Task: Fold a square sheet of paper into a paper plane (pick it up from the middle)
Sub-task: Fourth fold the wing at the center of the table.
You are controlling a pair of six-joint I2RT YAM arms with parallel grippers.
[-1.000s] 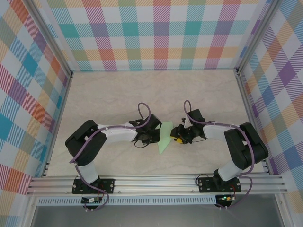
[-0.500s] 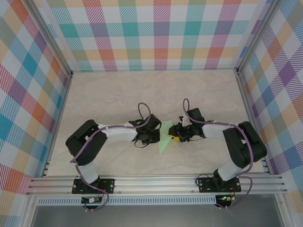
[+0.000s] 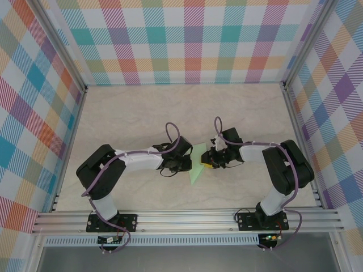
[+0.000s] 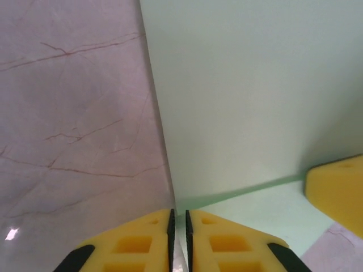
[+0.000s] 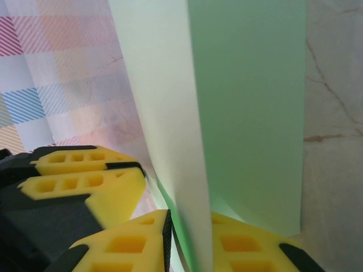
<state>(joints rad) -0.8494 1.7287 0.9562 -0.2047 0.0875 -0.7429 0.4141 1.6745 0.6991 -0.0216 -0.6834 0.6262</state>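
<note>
The square sheet of paper (image 3: 197,169), low in the middle of the top view, was between the right gripper's closing jaws. The left gripper (image 4: 179,226) had its jaws narrow at the sheet's edge, grip unclear. Light and floppy, the sheet was best pinched gently near a fold.

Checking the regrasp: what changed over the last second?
The right gripper slid a little left, further onto the paper, with its elbow swinging in. Its jaws now straddle a raised flap; whether they pinch it I can't tell. The left gripper stayed at the paper's left edge, jaws nearly together on it. The paper has not moved.
</note>
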